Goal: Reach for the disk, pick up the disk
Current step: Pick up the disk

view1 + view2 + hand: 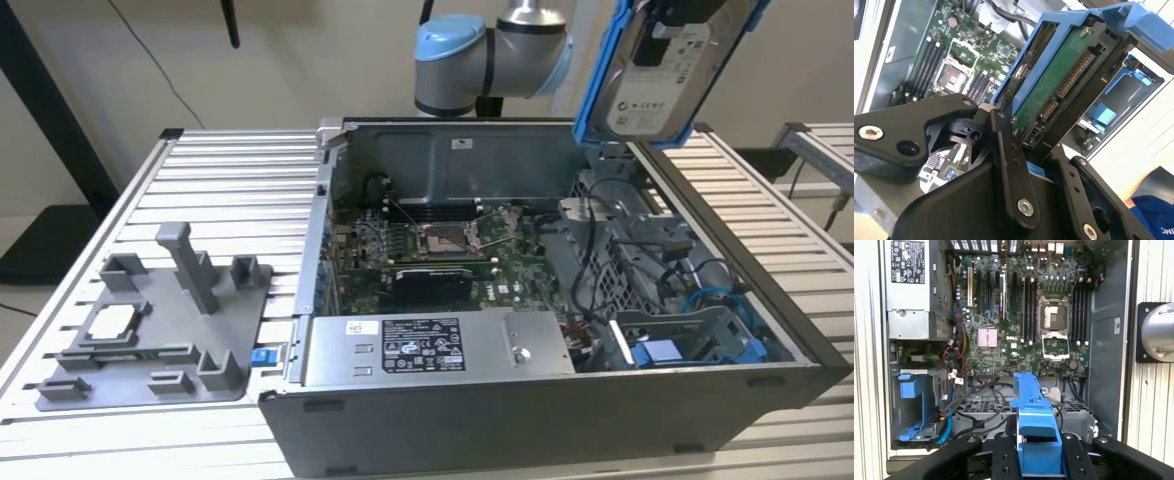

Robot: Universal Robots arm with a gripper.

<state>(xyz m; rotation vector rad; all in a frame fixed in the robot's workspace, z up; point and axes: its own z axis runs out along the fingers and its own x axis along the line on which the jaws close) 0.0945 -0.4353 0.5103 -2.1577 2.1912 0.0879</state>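
above the open computer case (561, 420), well clear of its drive bays, the disk (663, 75) hangs on edge in the exterior view, label facing outward. the gripper (1026, 135) has its black fingers (1004, 150) closed onto the blue frame at one end, so the pick-up looks done. in the second wrist view the drive's connector edge faces the camera. gripping the frame likely spares the circuit board. below lies the motherboard (1024, 315).
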